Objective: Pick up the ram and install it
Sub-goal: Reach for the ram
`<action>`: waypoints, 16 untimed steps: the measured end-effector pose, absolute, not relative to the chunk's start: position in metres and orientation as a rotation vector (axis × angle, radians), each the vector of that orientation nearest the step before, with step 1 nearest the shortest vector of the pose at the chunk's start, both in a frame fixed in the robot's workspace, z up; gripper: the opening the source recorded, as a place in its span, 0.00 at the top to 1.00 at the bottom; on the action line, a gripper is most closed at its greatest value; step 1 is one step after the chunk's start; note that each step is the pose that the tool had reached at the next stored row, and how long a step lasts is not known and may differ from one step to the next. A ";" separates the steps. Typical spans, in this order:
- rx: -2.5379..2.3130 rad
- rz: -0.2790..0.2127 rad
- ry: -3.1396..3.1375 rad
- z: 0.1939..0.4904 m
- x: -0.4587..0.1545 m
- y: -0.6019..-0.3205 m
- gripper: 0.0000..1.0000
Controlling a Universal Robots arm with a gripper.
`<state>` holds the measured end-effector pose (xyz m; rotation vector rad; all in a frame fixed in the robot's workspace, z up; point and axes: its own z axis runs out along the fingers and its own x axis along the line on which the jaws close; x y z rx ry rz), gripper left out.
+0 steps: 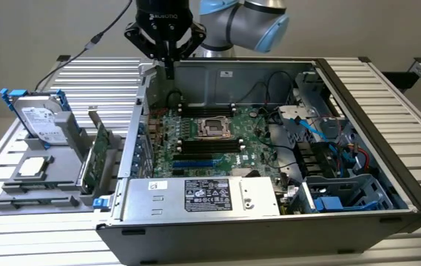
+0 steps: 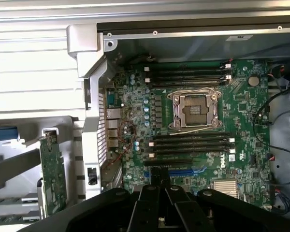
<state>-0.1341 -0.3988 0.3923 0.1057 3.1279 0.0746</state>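
The gripper (image 1: pixel 170 67) is poised over the motherboard (image 1: pixel 189 119), fingers (image 2: pixel 150 208) fully closed on nothing. The case (image 1: pixel 232 71) is laid open so the memory slots (image 2: pixel 191 143) are exposed.

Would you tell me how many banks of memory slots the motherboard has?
2. One bank sits between the CPU socket and the case wall; the other bank sits on the socket's opposite side, toward the power supply. None seems hidden.

Arm (image 1: pixel 243 19) cut off by exterior view's top edge. Power supply (image 1: pixel 203 195) label too small to read, hard drive (image 1: pixel 40 119) label too. Gripper (image 2: pixel 160 170) body cut off by frame edge, fingertips cover part of blue slot (image 2: pixel 193 171). Green card (image 1: pixel 101 148) partly hidden in grey rack (image 1: pixel 33 194).
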 end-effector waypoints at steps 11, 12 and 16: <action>0.108 0.074 3.158 0.385 -0.181 -0.400 0.89; 0.108 0.074 3.158 0.384 -0.186 -0.400 0.89; 0.108 0.074 3.158 0.382 -0.204 -0.404 0.89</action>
